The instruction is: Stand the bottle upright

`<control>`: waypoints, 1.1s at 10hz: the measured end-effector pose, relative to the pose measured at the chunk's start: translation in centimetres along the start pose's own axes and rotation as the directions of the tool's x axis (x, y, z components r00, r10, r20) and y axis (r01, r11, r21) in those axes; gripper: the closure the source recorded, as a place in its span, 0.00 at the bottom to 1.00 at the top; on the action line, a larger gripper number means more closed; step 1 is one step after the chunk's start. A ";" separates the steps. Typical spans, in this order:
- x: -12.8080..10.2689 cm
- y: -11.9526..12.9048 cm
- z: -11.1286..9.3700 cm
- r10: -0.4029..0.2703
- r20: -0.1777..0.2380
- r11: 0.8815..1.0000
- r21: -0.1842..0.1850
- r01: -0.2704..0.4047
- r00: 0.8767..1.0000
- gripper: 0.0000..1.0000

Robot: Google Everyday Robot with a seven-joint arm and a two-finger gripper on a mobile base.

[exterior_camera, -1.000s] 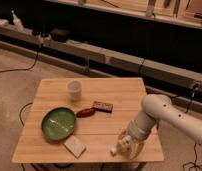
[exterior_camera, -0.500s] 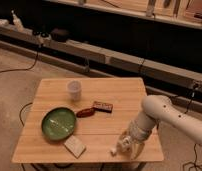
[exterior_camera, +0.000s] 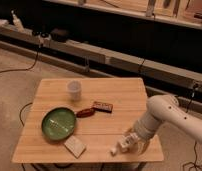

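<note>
The bottle (exterior_camera: 117,147) is small and white. It lies tilted low over the front right part of the wooden table (exterior_camera: 119,95), one end pointing toward the front edge. My gripper (exterior_camera: 128,144) comes down from the white arm (exterior_camera: 161,115) on the right and is open over the bottle's other end. The gripper hides part of the bottle.
A translucent cup (exterior_camera: 74,89) stands at the back left. A green plate (exterior_camera: 58,123) sits at the left, with a red object (exterior_camera: 85,112) and a dark flat box (exterior_camera: 102,106) beside it. A pale flat block (exterior_camera: 75,146) lies near the front edge.
</note>
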 end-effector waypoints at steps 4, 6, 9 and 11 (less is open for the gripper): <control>1.4 -0.3 1.1 -0.020 -0.084 1.000 -0.001 0.020 0.996 0.35; 1.9 -1.0 0.6 -0.016 -0.117 0.999 0.029 0.020 0.993 0.35; 1.5 -1.8 0.7 -0.036 -0.101 0.997 0.064 0.043 0.994 0.35; 1.5 -2.4 1.0 -0.063 -0.107 0.995 0.074 0.071 0.992 0.35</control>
